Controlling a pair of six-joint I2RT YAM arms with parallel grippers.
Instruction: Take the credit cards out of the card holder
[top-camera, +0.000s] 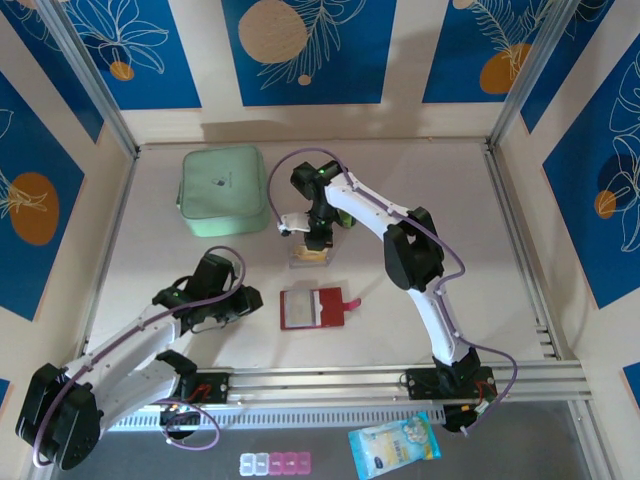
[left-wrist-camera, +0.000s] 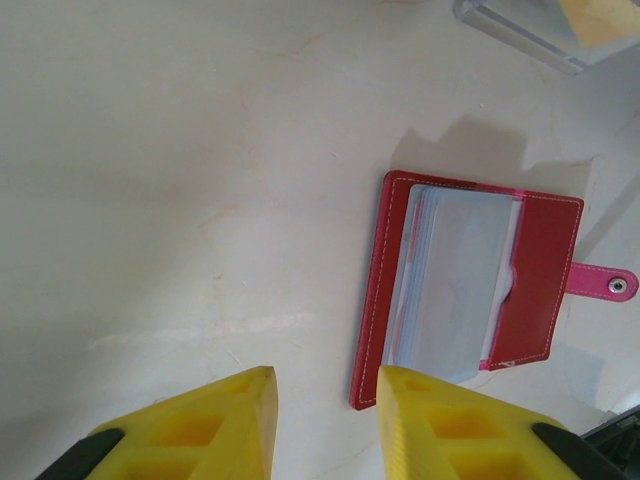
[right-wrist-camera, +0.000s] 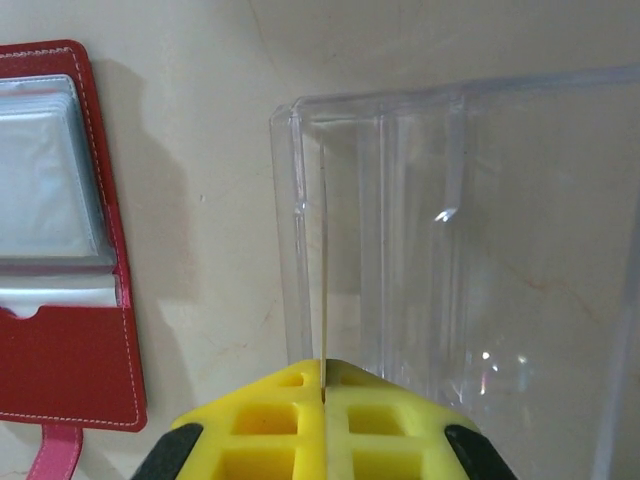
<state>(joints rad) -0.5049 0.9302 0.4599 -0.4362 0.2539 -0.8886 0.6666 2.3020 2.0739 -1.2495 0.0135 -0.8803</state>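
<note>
Nearest of all, in front of the metal rail that carries the arm bases, lie a pink-and-white pill organiser (top-camera: 275, 462) and a light-blue packet (top-camera: 395, 442). Just beyond the rail, the left end effector (left-wrist-camera: 325, 385) hovers low over the table (top-camera: 450, 200), its yellow fingers partly apart with bare tabletop in the gap, released and grasping nothing. Just to its right the card holder (top-camera: 305, 308) lies open and flat on the table, between the two arms. Its red cover is down, its greyish clear sleeves (left-wrist-camera: 455, 290) face up, and its pink snap tab (left-wrist-camera: 605, 283) sticks out toward the right arm's side. The left fingertips sit close to the holder's near corner without touching it. A little farther back stands a clear plastic box (right-wrist-camera: 470, 250), apart from the holder. The right end effector (right-wrist-camera: 323, 372) points down at this box with its yellow fingers clenched together. They pinch a thin sheet, which the wrist view shows edge-on as a fine line running from the fingertips along the box's left wall. In the top view this is the orange-tan card (top-camera: 311, 256), upright at the box just below the fingers. At the far left of the table rests a mint-green zip case (top-camera: 222, 190), well apart from everything else.
</note>
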